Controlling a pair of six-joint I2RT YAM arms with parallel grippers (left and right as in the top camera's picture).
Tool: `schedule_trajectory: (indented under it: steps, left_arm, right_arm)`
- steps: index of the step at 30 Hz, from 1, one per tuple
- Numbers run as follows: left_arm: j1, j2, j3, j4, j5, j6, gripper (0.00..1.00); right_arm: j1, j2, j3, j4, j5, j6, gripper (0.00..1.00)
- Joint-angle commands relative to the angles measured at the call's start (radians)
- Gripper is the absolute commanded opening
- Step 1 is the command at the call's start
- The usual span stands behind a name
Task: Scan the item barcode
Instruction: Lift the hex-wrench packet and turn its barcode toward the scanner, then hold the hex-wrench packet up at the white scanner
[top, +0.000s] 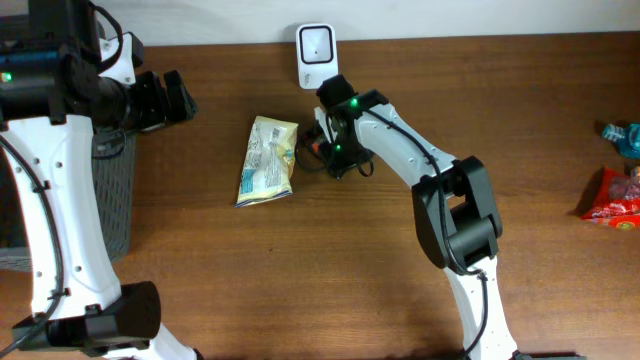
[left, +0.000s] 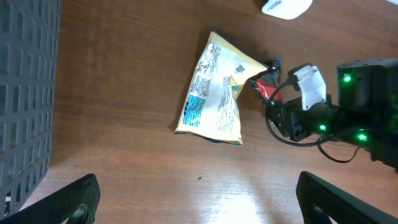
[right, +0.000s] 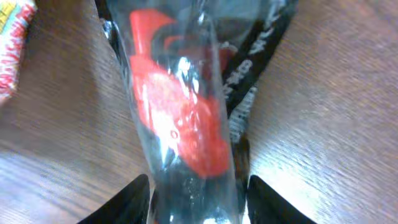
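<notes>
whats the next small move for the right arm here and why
Probably close the right gripper firmly on the clear packet with red contents, then lift it a little. The packet lies between its fingers, beside the yellow snack bag. The white scanner stands just behind, so a secure grip seems needed before presenting the barcode.

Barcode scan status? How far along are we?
Done: only the approach; right pincer straddles the clear packet with the red item, beside the yellow snack bag. In hand: the grasp; packet lies on the table, grip unconfirmed. Left: lift it, show its barcode to the white scanner. Left pincer open, idle.
</notes>
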Motion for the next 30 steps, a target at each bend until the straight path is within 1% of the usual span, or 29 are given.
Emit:
schedule_trajectory:
  steps: [1, 3, 5, 6, 11, 15, 17, 18, 19, 24, 26, 28, 30]
  left_arm:
    - [0.000, -0.010, 0.006, -0.002, 0.000, -0.009, 0.99]
    - [0.000, -0.010, 0.006, -0.002, 0.000, -0.009, 0.99]
    - [0.000, -0.010, 0.006, -0.002, 0.000, -0.009, 0.99]
    - [0.000, -0.010, 0.006, -0.002, 0.000, -0.009, 0.99]
    - [0.000, -0.010, 0.006, -0.002, 0.000, -0.009, 0.99]
    - [0.000, -0.010, 0.006, -0.002, 0.000, -0.009, 0.99]
    - [0.000, -0.010, 0.006, -0.002, 0.000, -0.009, 0.99]
    - [0.000, -0.010, 0.006, -0.002, 0.000, -0.009, 0.99]
    - [0.000, -0.010, 0.006, -0.002, 0.000, -0.009, 0.99]
    - [-0.001, -0.010, 0.006, -0.002, 0.000, -0.009, 0.99]
    - [-0.001, -0.010, 0.006, -0.002, 0.000, -0.009, 0.99]
    - [-0.001, -0.010, 0.006, -0.002, 0.000, -0.009, 0.99]
    - [-0.001, -0.010, 0.006, -0.002, 0.000, -0.009, 0.99]
  right_arm:
    - [0.006, -0.061, 0.068, 0.050, 0.056, 0.047, 0.51]
    - [0.006, -0.051, 0.068, 0.122, 0.060, -0.003, 0.51]
    - [0.006, -0.036, 0.066, 0.144, 0.060, -0.104, 0.51]
    - [0.006, -0.024, 0.066, 0.144, 0.055, -0.126, 0.51]
    - [0.008, 0.061, 0.066, 0.129, -0.013, -0.124, 0.50]
    - [0.026, 0.066, 0.066, 0.117, -0.011, -0.125, 0.50]
    - [0.026, 0.080, 0.066, 0.118, -0.003, -0.124, 0.45]
    - [0.025, 0.087, 0.066, 0.118, 0.004, -0.122, 0.44]
    - [0.024, 0.095, 0.066, 0.118, 0.023, -0.112, 0.37]
    - [0.023, 0.094, 0.068, 0.129, 0.045, 0.021, 0.31]
    - [0.023, 0.093, 0.082, 0.125, 0.049, 0.023, 0.31]
    - [0.023, 0.093, 0.122, 0.109, 0.066, 0.066, 0.31]
    - [0.023, 0.093, 0.169, 0.088, 0.068, 0.068, 0.31]
